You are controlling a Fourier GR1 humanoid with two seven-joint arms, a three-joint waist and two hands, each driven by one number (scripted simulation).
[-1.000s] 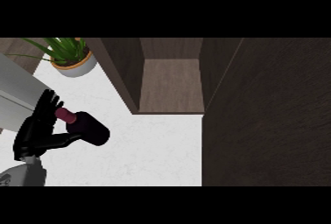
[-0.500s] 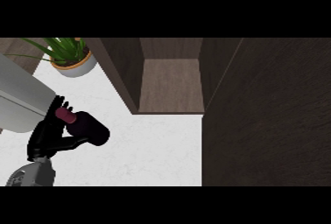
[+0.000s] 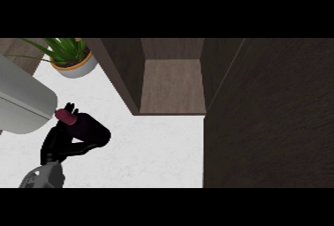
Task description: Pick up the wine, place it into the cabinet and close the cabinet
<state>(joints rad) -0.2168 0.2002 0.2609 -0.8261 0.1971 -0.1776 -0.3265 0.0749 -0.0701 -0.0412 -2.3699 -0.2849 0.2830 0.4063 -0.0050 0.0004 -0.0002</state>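
Observation:
The wine bottle [image 3: 90,130], dark with a maroon cap [image 3: 64,114], lies tilted over the white counter [image 3: 157,154] at the lower left, cap pointing up-left. My left hand [image 3: 55,143] is closing round it: fingers run along its left side and the thumb curls under its body. The open cabinet [image 3: 173,86] shows a brown shelf at top centre, to the upper right of the bottle. Its dark door [image 3: 274,119] fills the right side. My right hand does not show.
A potted plant [image 3: 72,62] stands at the top left beside the cabinet's side wall. A grey rounded appliance [image 3: 23,101] sits at the left edge, just above the bottle's cap. White counter lies between the bottle and the door.
The left hand's fingers, stretched upward before, have drawn in round the bottle and the forearm has shifted right. The bottle has hardly moved.

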